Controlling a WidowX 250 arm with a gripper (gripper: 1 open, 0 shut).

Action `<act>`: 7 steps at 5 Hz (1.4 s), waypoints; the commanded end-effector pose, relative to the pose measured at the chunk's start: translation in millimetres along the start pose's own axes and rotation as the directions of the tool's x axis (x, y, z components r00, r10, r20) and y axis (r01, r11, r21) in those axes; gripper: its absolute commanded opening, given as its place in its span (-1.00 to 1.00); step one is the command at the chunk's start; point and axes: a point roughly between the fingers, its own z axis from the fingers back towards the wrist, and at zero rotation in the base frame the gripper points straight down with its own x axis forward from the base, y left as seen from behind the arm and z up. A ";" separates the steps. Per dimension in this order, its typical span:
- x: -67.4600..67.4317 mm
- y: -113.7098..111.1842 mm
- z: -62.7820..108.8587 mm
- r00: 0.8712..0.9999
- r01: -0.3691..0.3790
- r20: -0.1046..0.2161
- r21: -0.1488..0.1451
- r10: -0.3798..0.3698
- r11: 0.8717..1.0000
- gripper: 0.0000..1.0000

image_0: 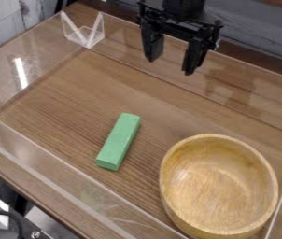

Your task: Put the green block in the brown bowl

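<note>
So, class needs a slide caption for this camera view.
Open gripper hangs above the table; green block lies left of the brown bowl.

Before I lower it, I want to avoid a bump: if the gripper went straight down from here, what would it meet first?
Probably bare wooden table. The open gripper hangs behind both the green block and the brown bowl, though one view leaves depth uncertain.

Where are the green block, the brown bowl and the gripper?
green block (119, 141), camera view, middle of its top face
brown bowl (176, 154), camera view, left part of its rim
gripper (170, 53), camera view, gap between its open fingertips
</note>
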 end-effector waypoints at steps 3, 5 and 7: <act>-71.9 32.8 -34.6 0.995 -0.089 0.051 -0.016 0.089 0.996 1.00; -84.3 45.9 -56.7 0.988 -0.121 0.097 -0.030 0.123 0.992 1.00; -82.8 44.1 -73.1 0.986 -0.128 0.098 -0.046 0.133 0.991 1.00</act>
